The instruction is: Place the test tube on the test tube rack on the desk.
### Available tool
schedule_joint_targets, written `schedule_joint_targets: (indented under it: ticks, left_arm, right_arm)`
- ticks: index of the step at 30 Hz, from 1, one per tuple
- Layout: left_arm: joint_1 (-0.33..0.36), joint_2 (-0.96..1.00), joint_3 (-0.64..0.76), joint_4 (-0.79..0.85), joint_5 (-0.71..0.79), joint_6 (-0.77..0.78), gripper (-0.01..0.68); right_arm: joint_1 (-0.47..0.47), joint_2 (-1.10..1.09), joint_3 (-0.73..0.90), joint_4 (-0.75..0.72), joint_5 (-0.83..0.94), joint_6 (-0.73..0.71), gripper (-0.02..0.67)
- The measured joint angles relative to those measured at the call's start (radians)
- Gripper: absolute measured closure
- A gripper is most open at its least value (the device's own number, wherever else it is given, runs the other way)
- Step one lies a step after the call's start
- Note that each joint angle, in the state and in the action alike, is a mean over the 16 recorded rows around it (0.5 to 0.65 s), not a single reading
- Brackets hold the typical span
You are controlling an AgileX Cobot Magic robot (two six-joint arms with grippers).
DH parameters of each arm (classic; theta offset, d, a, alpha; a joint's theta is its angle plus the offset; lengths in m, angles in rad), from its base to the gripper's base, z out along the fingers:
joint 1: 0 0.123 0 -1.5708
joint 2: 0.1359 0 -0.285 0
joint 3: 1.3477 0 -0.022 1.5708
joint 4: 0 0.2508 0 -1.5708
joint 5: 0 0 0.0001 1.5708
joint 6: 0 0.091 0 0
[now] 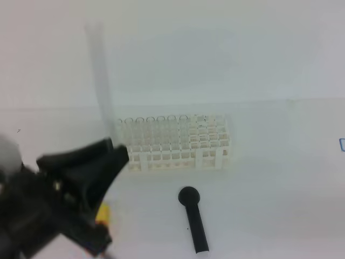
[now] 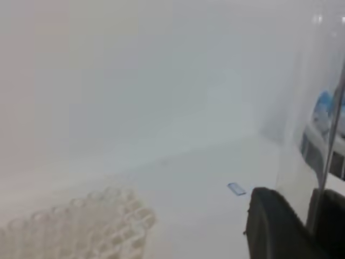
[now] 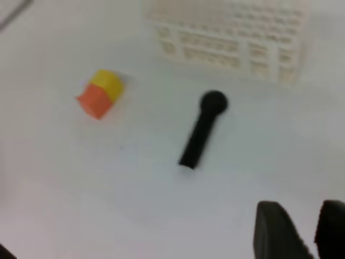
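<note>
The test tube (image 1: pixel 99 75) is a faint clear tube standing nearly upright above the left end of the test tube rack (image 1: pixel 178 143). My left gripper (image 1: pixel 116 149) is shut on its lower part, just left of the rack's front corner. In the left wrist view the test tube (image 2: pixel 307 135) rises between the black fingers (image 2: pixel 275 226), with the rack (image 2: pixel 81 226) low at the left. The right gripper (image 3: pixel 307 229) hangs open and empty over the white desk (image 3: pixel 135 205), short of the rack (image 3: pixel 232 38).
A black round-headed stick (image 1: pixel 194 218) lies on the desk in front of the rack. A yellow-and-orange block (image 1: pixel 103 215) sits half hidden by my left arm. Several clear tubes stand in the rack's back rows. A small blue mark (image 1: pixel 342 144) lies at the right edge.
</note>
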Motion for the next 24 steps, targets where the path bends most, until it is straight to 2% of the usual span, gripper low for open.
schedule_joint_targets:
  ticks: [6, 11, 17, 24]
  left_arm:
    - [0.0, -0.052, 0.227, 0.053, -0.394, 0.005, 0.564]
    - [0.0, -0.037, 0.333, 0.064, -0.616, 0.006, 0.564]
    - [0.0, 0.016, 0.372, 0.08, -0.712, 0.004, 0.564]
    - [-0.001, 0.103, 0.372, 0.102, -0.792, 0.001, 0.564]
  right_arm:
    - [0.0, 0.043, 0.0, 0.341, -0.028, -0.322, 0.432]
    - [0.001, 0.111, -0.008, 0.579, -0.032, -0.55, 0.383]
    - [0.027, 0.226, -0.056, 0.742, -0.021, -0.73, 0.321]
    - [0.142, 0.396, -0.175, 0.787, -0.048, -0.841, 0.287]
